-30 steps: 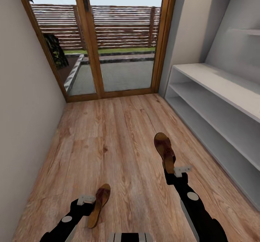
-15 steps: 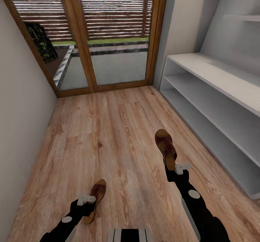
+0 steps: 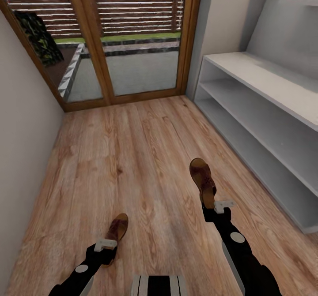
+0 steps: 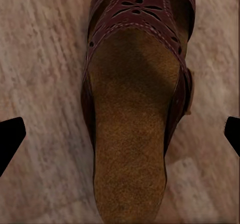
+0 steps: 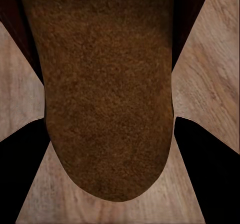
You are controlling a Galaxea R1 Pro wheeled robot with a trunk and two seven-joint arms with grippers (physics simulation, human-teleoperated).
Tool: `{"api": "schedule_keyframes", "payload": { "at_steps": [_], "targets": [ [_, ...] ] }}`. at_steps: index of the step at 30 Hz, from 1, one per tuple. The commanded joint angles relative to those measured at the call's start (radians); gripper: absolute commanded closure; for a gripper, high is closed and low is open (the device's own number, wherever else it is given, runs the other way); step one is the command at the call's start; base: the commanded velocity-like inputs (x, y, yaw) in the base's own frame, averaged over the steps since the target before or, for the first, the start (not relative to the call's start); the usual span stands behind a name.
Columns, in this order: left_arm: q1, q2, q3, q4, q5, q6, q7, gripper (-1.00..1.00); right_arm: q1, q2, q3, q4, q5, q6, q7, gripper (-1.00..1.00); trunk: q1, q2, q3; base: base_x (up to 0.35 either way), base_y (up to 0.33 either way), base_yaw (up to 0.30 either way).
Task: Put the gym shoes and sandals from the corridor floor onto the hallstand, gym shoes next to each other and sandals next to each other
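One brown sandal sticks out forward from my right gripper, which is shut on its heel end above the corridor floor. In the right wrist view the tan footbed runs between both dark fingers. The other sandal lies flat on the floor just ahead of my left gripper. In the left wrist view that sandal lies below my left gripper, which is open with its fingertips wide apart. The white hallstand runs along the right wall. The gym shoes are out of view.
A wood-framed glass door closes the far end of the corridor. A plain wall borders the left side. A white wall shelf hangs above the hallstand. Bare floor lies between the sandals and the door.
The whole view has shifted, so the camera moved. The left sandal, earlier alongside the left gripper, now lies ahead of it. The right sandal stayed in the right gripper.
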Motion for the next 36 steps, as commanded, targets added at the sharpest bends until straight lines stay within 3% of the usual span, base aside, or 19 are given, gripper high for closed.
{"api": "schedule_keyframes", "payload": {
  "at_steps": [1,14,20,36],
  "targets": [
    [0.0,0.0,0.004,0.0,-0.01,-0.004,-0.003,-1.0,0.0,-0.001,0.002,-0.002,0.007,0.007,-0.002,1.0,0.0,-0.001,-0.005,0.0,0.0,-0.19],
    [0.003,0.011,0.005,0.002,-0.012,-0.024,0.003,-1.0,0.0,-0.001,0.002,-0.003,0.005,0.007,-0.002,1.0,0.006,-0.004,-0.055,0.0,0.0,-0.039],
    [0.004,0.015,0.006,0.007,-0.01,-0.078,0.004,-1.0,0.0,-0.002,0.002,-0.003,0.005,0.007,-0.002,1.0,0.009,-0.005,-0.078,0.0,0.0,0.0],
    [0.004,0.017,0.006,0.009,-0.012,-0.091,0.004,-1.0,0.0,-0.002,0.001,-0.003,0.006,0.006,-0.002,1.0,0.016,-0.009,-0.14,0.0,0.0,0.0]
  ]
}}
